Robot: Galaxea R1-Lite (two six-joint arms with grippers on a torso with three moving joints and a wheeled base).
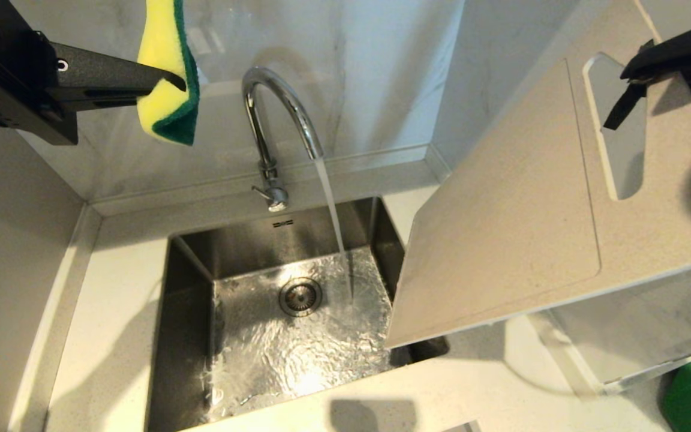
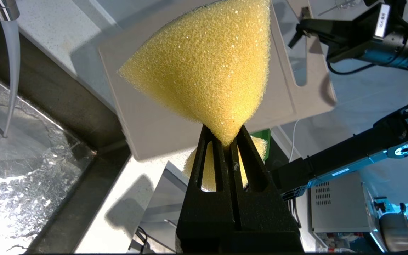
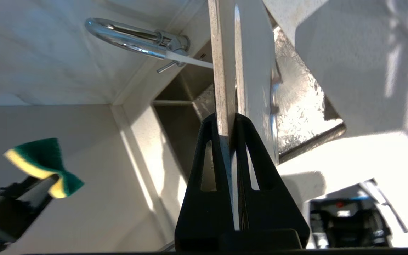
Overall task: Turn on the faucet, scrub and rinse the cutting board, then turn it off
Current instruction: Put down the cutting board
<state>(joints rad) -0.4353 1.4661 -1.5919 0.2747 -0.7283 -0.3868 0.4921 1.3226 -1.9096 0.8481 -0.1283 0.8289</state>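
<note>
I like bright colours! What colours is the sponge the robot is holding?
The sponge is yellow with a dark green scrubbing side. The head view shows it best.

Chrome faucet [image 1: 279, 120] running, beige cutting board [image 1: 519, 222] tilted

No text, brand or number can be read anywhere in these views. A small dark mark sits on the back wall of the sink [image 1: 282, 224] just under the faucet [image 1: 273, 120], too small to make out. A white label [image 2: 382, 20] on the right arm carries dark characters, also too small to read. A small white ring mark [image 1: 62, 65] shows on the left arm.
</note>
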